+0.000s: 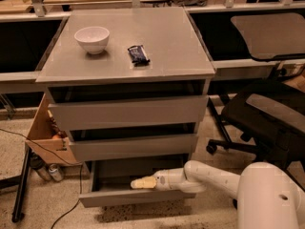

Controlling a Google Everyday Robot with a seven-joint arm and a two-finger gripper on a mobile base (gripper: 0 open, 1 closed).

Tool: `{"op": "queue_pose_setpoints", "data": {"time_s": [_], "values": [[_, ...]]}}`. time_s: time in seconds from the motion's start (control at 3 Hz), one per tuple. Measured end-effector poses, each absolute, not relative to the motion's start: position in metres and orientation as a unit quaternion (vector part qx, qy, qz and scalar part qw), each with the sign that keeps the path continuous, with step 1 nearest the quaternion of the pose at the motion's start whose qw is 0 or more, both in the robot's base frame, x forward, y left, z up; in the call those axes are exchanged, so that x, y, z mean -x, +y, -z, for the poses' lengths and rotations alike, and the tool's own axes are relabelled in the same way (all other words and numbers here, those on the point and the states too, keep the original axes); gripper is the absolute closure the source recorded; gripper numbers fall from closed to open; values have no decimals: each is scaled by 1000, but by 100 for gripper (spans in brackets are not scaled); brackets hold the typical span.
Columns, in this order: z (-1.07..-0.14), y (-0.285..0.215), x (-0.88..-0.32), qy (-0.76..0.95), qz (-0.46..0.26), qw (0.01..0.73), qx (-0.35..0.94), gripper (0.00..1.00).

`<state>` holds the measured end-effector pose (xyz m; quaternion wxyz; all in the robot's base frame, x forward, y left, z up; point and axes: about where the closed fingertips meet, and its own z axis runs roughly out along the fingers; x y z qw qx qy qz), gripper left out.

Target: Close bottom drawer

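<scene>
The bottom drawer (119, 198) of the grey cabinet is pulled out, its slim front panel near the floor and its grey inside showing. My gripper (139, 183) reaches in from the right on a white arm. It sits just above the drawer's front panel, over the drawer's inside near the middle. The two taller drawers above, the top drawer (128, 112) and the middle drawer (133, 147), stand a little ajar.
A white bowl (92, 38) and a dark snack packet (138, 54) lie on the cabinet top (167, 37). A black office chair (267, 118) stands to the right. A cardboard box (45, 137), cans (50, 171) and a black stand leg (21, 190) are on the left.
</scene>
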<state>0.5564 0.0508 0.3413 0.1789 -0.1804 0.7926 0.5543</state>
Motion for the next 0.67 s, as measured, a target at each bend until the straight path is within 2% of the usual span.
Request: {"op": "queue_pose_setpoints", "data": {"time_s": [0.67], "values": [[-302, 51, -509, 792, -577, 128, 153, 0]]}}
